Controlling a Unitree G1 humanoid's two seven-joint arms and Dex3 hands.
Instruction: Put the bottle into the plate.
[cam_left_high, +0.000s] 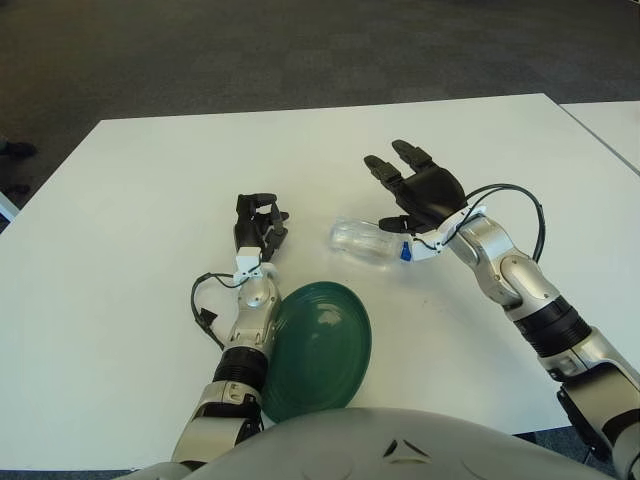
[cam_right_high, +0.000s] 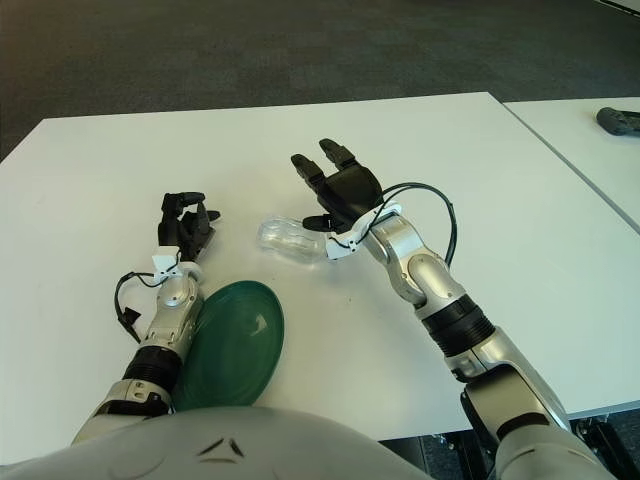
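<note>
**A:** What fills the scene, starting with the biggest thing?

**B:** A white bench (cam_left_high: 150, 200) takes up most of the view, with dark carpet beyond its far edge. On its near side, close to the robot's body, sits a dark green plate (cam_left_high: 318, 350), shallow and oval from this angle, with nothing in it.

**A:** And the bottle?

**B:** A clear plastic bottle (cam_left_high: 365, 240) lies on its side on the bench, just beyond the plate and apart from it. Its blue cap points toward the robot's right.

**A:** Where are the hands?

**B:** The right hand (cam_left_high: 418, 190) hovers over the cap end of the bottle, fingers spread wide and reaching past it, thumb low beside the cap. It has hold of nothing. The left hand (cam_left_high: 257, 226) shows left of the bottle and beyond the plate's left rim, fingers loosely curled and holding nothing.

**A:** Which step is this?

**B:** It looks like the reach, before any grasp. The bottle is not yet lifted.

**A:** What does the next move call for?

**B:** Probably lowering the right hand and closing around the bottle's body, taking care that the round bottle does not roll, then carrying it toward the robot to the plate.
</note>
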